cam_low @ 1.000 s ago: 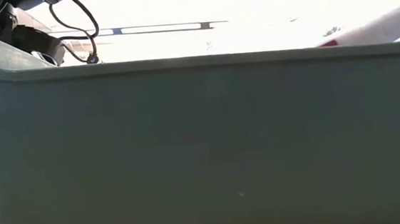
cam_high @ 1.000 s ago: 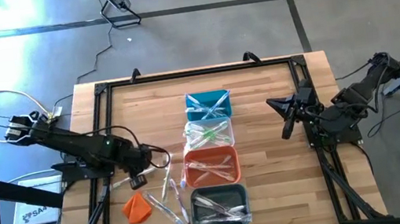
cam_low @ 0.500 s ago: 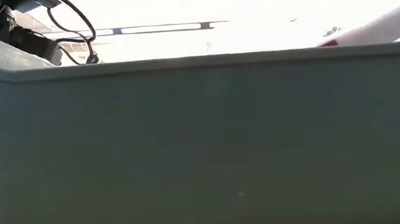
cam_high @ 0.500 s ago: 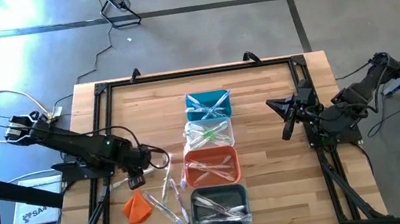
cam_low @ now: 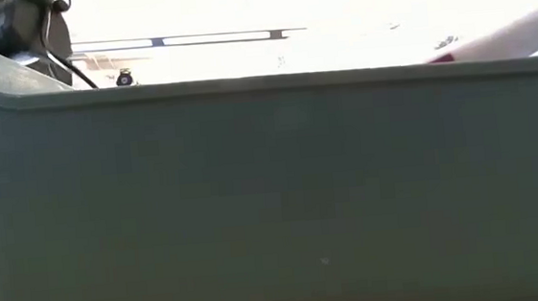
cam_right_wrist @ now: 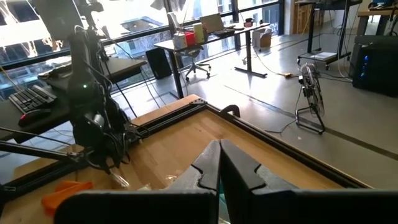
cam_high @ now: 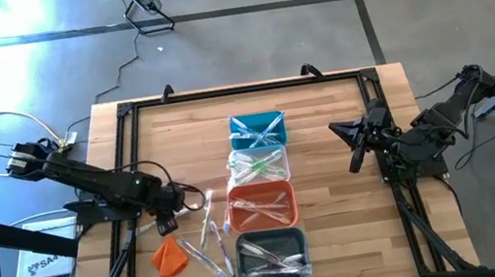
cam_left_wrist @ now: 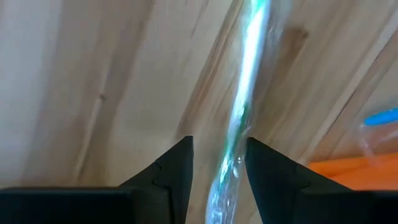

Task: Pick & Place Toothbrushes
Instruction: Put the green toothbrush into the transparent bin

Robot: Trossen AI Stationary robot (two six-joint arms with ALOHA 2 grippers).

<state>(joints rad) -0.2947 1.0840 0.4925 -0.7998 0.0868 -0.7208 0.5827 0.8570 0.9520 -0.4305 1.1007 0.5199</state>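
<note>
The left gripper (cam_left_wrist: 217,165) is hanging low over the table (cam_high: 324,127), its fingers (cam_left_wrist: 171,171) standing partly apart with a wrapped green-tinted toothbrush (cam_left_wrist: 239,118) lying between the tips. Nothing is pinching it yet; the brush is resting on the wood. In the high view this gripper (cam_high: 173,220) is sitting at the left side of the table, just beside the loose toothbrushes (cam_high: 211,237) scattered left of the bins. Past them the four bins are standing in a row: grey (cam_high: 272,256), orange (cam_high: 262,206), clear (cam_high: 258,167), teal (cam_high: 257,130), each already holding brushes. An orange lump (cam_high: 169,256) is lying near the front edge. The right gripper (cam_right_wrist: 219,165) is waiting with fingers pressed together, empty, over the table's right side.

The risk: the slick wrapper looks likely to slide, so closing off-centre could be flicking the brush away or grabbing only film.
</note>
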